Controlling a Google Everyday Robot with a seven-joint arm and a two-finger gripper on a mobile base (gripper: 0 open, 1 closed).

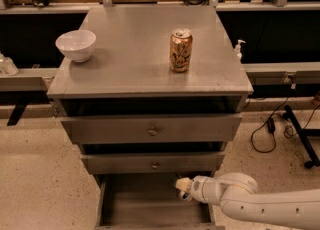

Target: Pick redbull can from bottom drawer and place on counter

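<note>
The gripper [183, 186], grip state unreadable, sat lower centre in the bottom drawer [142, 201], likely to snag the overhanging drawer above [125, 164].

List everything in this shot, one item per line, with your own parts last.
Counter: one, grey, top of the cabinet.
Bowl: one, white, left side of the counter.
Can: one, gold-orange, upright on the counter, right of centre.
Top drawer: one, grey with a round knob, just under the counter.
Middle drawer: one, grey with a round knob, below the top drawer.
Bottom drawer: one, grey, pulled open at floor level.
Pump bottle: one, white, on the ledge right of the cabinet.
Cables: black, on the floor at right.
Arm: one, white, coming in from the lower right.
Claw: one, pale, at the bottom drawer's back right, under the middle drawer.
</note>
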